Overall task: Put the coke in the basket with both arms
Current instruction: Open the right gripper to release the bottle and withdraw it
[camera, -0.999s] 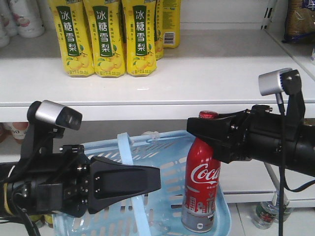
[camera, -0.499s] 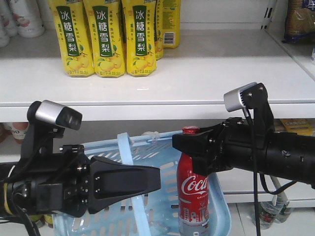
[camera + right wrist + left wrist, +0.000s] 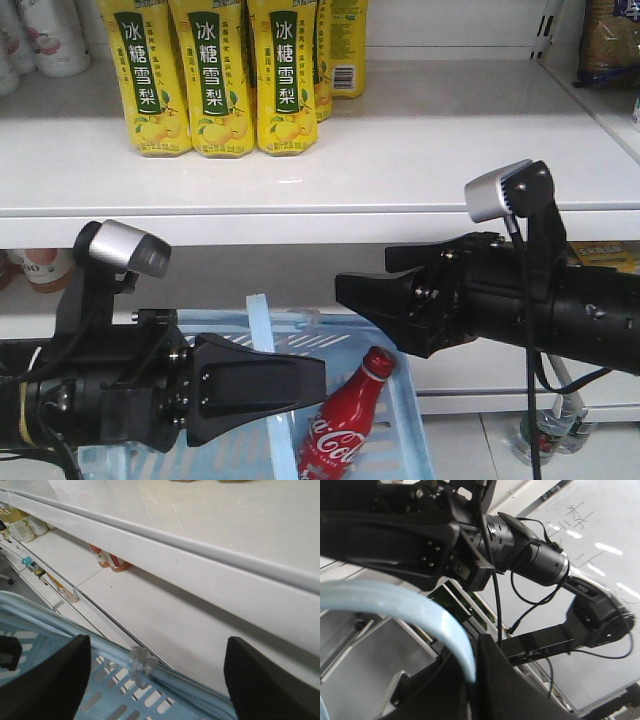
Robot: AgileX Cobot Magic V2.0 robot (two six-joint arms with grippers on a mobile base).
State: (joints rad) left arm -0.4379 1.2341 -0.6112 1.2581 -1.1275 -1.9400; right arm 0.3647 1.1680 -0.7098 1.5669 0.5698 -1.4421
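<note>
The coke (image 3: 340,432), red cap up and to the right, lies tilted inside the light blue basket (image 3: 412,440) at the bottom of the front view. My left gripper (image 3: 318,375) is shut on the basket's swing handle (image 3: 262,340). The left wrist view shows that pale blue handle (image 3: 415,611) pinched between the jaws of the left gripper (image 3: 474,680). My right gripper (image 3: 342,290) hangs above the coke, open and holding nothing. In the right wrist view the right gripper (image 3: 155,680) spreads wide over the basket's slotted wall (image 3: 112,702).
Yellow pear-drink bottles (image 3: 215,80) stand on the white shelf (image 3: 300,195) above both arms. Orange-capped bottles (image 3: 40,268) sit on a lower shelf at the left. A clear bottle (image 3: 545,435) stands low at the right. The right arm (image 3: 520,555) crosses the left wrist view.
The right gripper has let go of the coke, which dropped from upright and tipped over into the basket. The right gripper moved down a little. The left arm and basket sank a little.
</note>
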